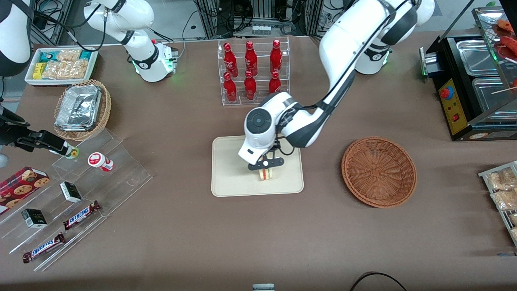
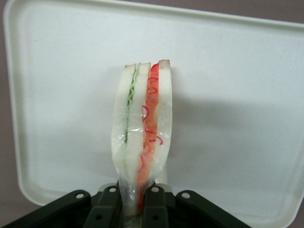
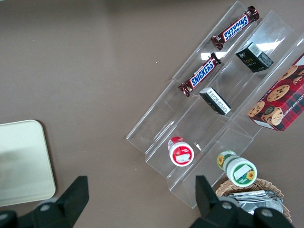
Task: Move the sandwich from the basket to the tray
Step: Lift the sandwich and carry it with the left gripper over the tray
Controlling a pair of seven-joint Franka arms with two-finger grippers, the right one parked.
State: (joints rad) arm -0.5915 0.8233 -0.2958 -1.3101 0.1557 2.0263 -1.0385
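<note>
**Nearly Served: Sandwich Hangs Over the Tray**

Now above the tray point(image 1: 230, 178), the left arm's gripper point(image 1: 265, 167) holds the sandwich point(image 1: 265, 174) clamped between its fingers point(image 2: 155, 206), pinched at one end with the cut edge and its red and green layers facing the wrist camera. The wedge sits over the tray's middle, somewhat toward the edge nearest the front camera and well inside the rim. The basket point(image 1: 379, 171) lies empty on the table toward the working arm's end, apart from the tray.

Setting down looks like the step in hand. Done well, it would mean lowering straight until the bread meets the tray, then parting the fingers gently so the clear wrap does not cling and drag the wedge along; a vertical lift afterwards should leave it where it landed, away from the rim.

Whether the sandwich already touches the tray cannot be told: the gripper body covers its upper part from the front, and the wrist camera shows no clear gap or contact beneath it.
</note>
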